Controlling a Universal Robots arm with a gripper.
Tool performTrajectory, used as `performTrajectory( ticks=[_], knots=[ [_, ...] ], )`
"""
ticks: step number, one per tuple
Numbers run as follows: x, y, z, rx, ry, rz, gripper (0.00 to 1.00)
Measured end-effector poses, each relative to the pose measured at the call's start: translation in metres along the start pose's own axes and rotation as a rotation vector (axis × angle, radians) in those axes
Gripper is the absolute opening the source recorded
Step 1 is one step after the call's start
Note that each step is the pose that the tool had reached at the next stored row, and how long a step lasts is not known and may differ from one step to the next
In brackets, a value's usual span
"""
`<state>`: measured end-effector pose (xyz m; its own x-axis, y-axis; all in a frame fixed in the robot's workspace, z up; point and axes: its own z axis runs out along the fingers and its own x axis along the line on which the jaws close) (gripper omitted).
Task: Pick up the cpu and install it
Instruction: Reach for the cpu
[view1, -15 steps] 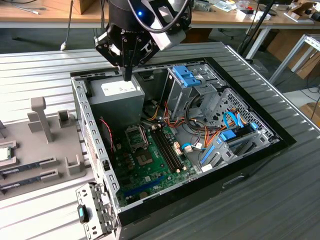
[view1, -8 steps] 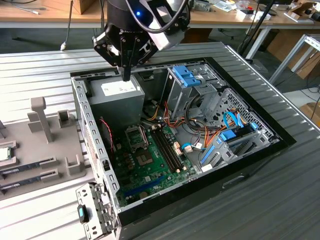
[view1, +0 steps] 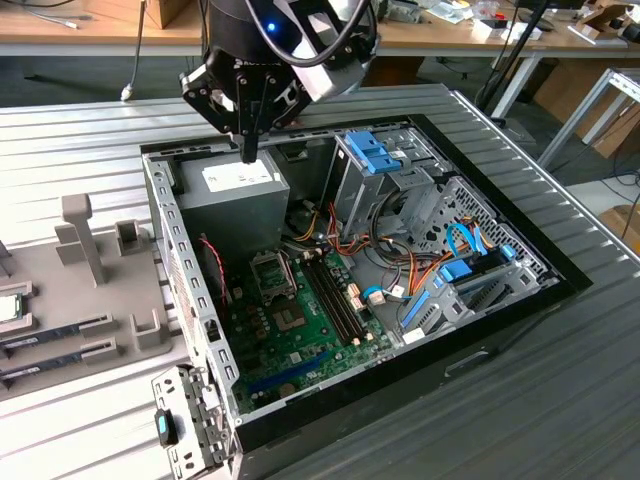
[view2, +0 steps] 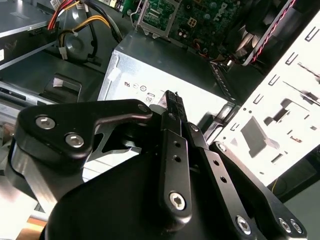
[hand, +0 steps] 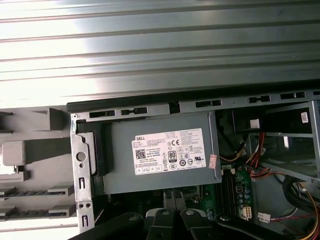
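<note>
Gripper (view1: 249, 152) hangs over the power supply (view1: 235, 195) inside the open computer case (view1: 188, 290), fingers pressed together; cpu (view1: 8, 308) lies well apart on the grey tray (view1: 50, 270).

Black jointed tool (view2: 171, 97), silver screws (view2: 176, 200), blue light (view1: 272, 27)

Ribbed grey metal tabletop (view1: 90, 130), slatted lengthwise. Bears an open black desktop computer case (view1: 560, 287) lying on its side near the middle. Holds, just beside it toward the exterior view's left, a flat pale-grey plastic fixture tray (view1: 40, 270) with upright posts and slots.
</note>
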<state>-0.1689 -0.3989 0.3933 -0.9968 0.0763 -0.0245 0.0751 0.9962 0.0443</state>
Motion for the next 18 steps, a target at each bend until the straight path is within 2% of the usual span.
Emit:
performTrajectory(
  ticks=[18],
  knots=[
    [0.0087,-0.0007,-0.0002,0.0,0.0,0.0,0.11]
  ],
)
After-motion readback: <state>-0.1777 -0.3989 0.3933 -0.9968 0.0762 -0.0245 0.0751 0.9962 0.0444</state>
